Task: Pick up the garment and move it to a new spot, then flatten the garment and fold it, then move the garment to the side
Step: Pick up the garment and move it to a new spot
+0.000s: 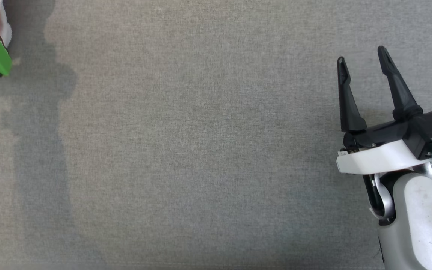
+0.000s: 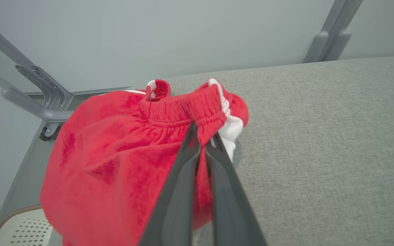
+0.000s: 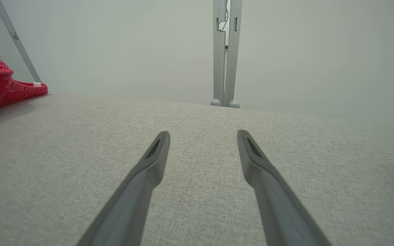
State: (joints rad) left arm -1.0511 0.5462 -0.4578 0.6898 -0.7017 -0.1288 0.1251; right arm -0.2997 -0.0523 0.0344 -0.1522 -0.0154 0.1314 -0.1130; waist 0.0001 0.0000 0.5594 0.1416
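Red fleece garment with white trim [image 2: 115, 153] bunched at edge of grey fabric table [image 2: 320, 136], partly overhanging. Our left gripper [image 2: 204, 135] clamped on its waistband [image 2: 183, 109]; right gripper [image 1: 362, 55] wide apart, empty, over table. We fear shallow pinch slipping, garment falling off table.

Bright, soft, even light. A faint broad shadow [image 1: 39, 123] lies on the table [image 1: 208, 157], far left of the right gripper [image 1: 362, 54]. Wrist views bend at the edges.
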